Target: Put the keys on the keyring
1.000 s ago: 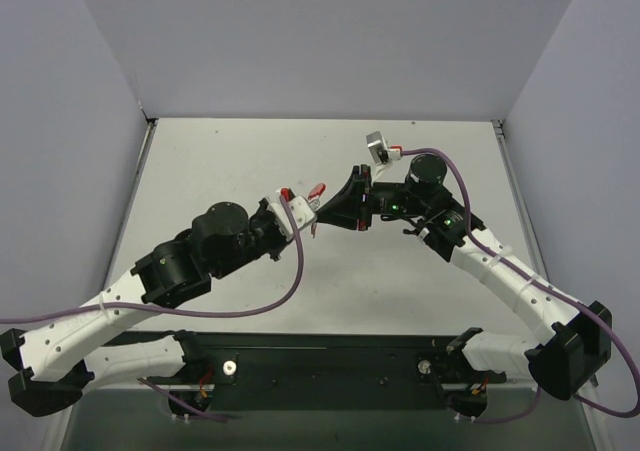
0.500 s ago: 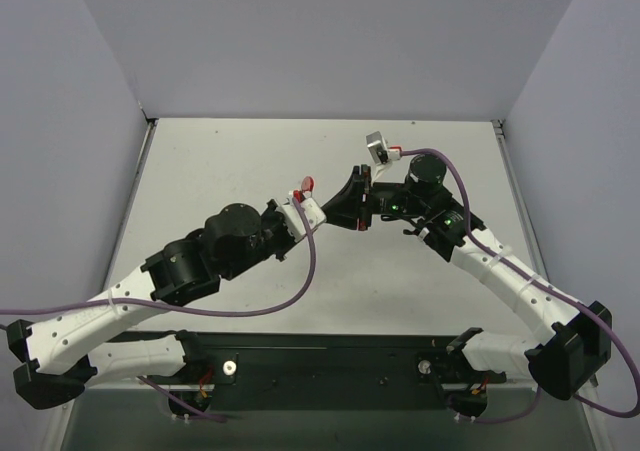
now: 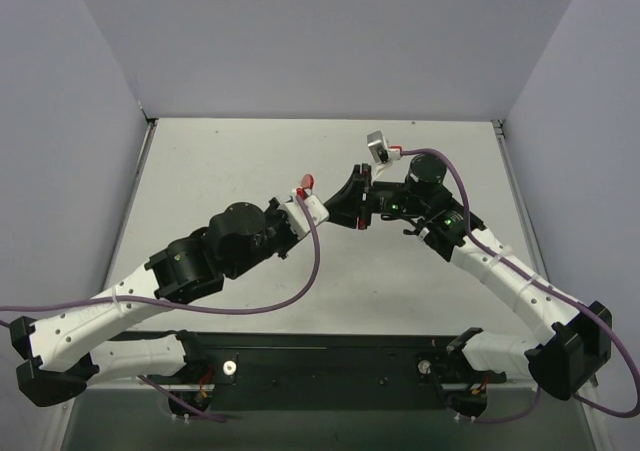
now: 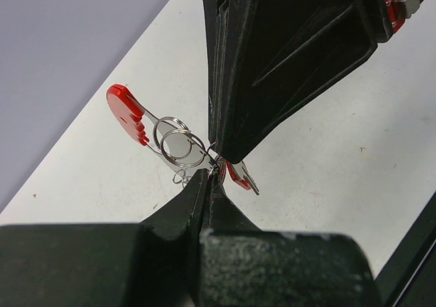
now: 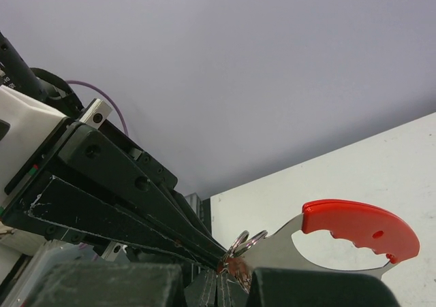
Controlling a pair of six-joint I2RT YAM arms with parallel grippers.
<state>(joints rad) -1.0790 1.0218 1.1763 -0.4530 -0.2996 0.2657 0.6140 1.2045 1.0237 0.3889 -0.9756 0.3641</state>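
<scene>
Over the worktop [image 3: 200, 171] middle, the right gripper [image 5: 221, 280] clamps the keyring [image 5: 354, 227]. The left gripper [image 4: 210, 179], fingers [image 4: 184, 205] together, meets its tip beside a red-tagged key [image 4: 240, 178].

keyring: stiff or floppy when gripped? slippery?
Probably stiff: the keyring juts from the right fingers without sagging. Likely slippery where it is thin polished metal. Its small rings look loose, so they may swing and shift.

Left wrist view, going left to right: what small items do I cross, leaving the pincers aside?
Red arc of the keyring → small silver rings → red-tagged key.
</scene>
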